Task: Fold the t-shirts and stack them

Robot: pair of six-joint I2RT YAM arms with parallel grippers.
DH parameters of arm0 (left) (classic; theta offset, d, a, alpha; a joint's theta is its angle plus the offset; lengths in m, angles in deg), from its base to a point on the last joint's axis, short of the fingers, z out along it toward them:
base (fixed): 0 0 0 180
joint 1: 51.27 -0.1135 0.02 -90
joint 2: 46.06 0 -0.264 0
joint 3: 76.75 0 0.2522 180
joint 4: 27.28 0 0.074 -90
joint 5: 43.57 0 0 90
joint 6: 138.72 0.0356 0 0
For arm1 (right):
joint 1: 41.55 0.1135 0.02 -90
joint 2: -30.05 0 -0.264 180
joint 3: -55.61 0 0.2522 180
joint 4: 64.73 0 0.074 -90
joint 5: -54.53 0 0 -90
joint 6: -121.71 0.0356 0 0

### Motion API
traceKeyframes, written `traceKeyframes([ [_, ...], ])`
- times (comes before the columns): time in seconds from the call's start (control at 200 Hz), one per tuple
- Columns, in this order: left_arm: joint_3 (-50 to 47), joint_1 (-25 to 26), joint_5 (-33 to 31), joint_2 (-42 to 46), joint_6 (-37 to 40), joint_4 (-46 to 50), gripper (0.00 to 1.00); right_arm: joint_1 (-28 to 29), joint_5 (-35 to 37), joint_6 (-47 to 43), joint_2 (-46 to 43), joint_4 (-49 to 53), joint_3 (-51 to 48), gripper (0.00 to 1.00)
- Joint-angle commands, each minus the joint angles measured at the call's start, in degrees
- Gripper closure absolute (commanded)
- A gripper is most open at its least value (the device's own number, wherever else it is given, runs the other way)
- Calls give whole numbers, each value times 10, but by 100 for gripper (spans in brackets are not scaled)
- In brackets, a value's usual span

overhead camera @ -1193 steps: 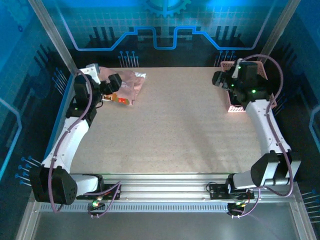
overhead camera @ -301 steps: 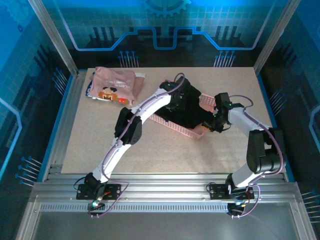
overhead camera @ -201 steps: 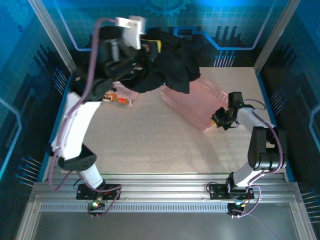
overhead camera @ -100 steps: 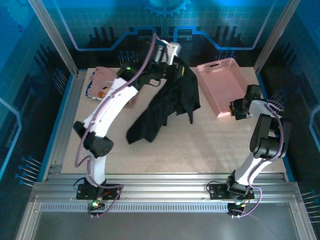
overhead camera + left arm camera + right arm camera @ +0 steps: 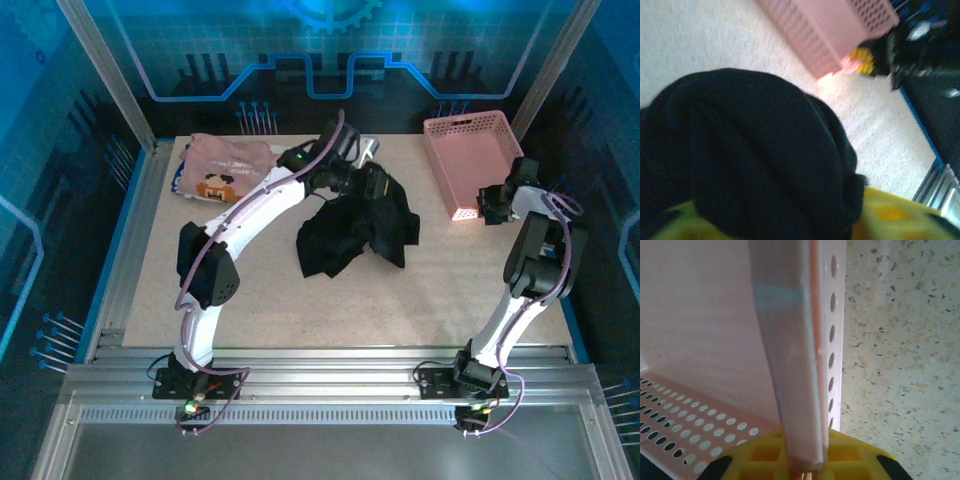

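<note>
Both claws engaged: right claw [image 5: 491, 204] clamps basket [image 5: 790, 365] wall; left claw [image 5: 368, 178] touches black t-shirt [image 5: 350, 225], opening unclear.

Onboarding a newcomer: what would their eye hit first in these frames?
The black t-shirt lies crumpled mid-table, the darkest thing there. At the far right corner the right tool is clamped on the wall of the pink basket; the pink printed t-shirt sits in a compact pile at far left.

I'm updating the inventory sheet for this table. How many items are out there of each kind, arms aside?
T-shirts: 2 (black t-shirt, pale pink printed t-shirt)
Baskets: 1 (pink mesh basket)
Total: 3
</note>
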Motion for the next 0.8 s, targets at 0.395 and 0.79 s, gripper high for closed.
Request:
traceKeyframes([
  [0.395,-186,-158,-13,202,-54,-42,1,-3,-56,-111,37,5,25,29],
  [0.79,-147,-249,22,10,-52,-81,6,114,-116,-255,-166,71,-31,2],
])
